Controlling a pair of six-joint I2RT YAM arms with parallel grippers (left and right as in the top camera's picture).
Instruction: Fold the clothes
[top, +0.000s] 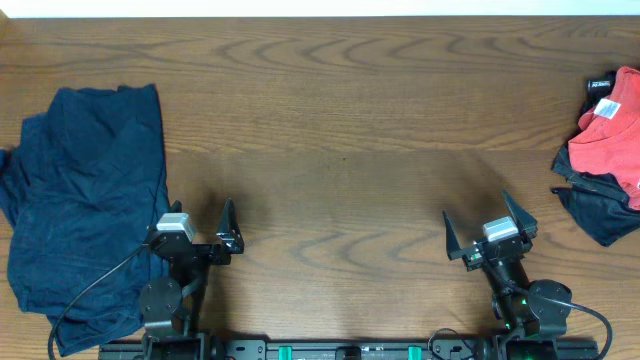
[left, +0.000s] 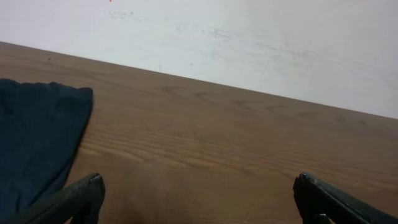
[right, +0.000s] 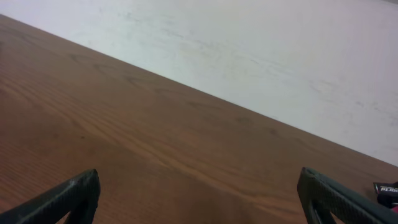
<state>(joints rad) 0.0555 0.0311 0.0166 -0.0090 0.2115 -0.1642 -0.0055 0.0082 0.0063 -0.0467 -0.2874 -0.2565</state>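
**Three cameras, one surface**

The overhead view looks straight down on the whole surface (top: 340, 130), with the arms (top: 175, 290) at 6 o'clock. Both wrist views ride low and close, facing 12 o'clock toward the white wall (left: 249, 37). The left wrist view shares the navy clothes (top: 85, 200) at 9 o'clock. The right wrist view shares the edge of the red pile (top: 612, 125) at 3 o'clock.

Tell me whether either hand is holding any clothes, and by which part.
Nothing is held. The left hand and right hand are open, only table between their jaws. The navy clothes lie beside the left hand, ungripped.
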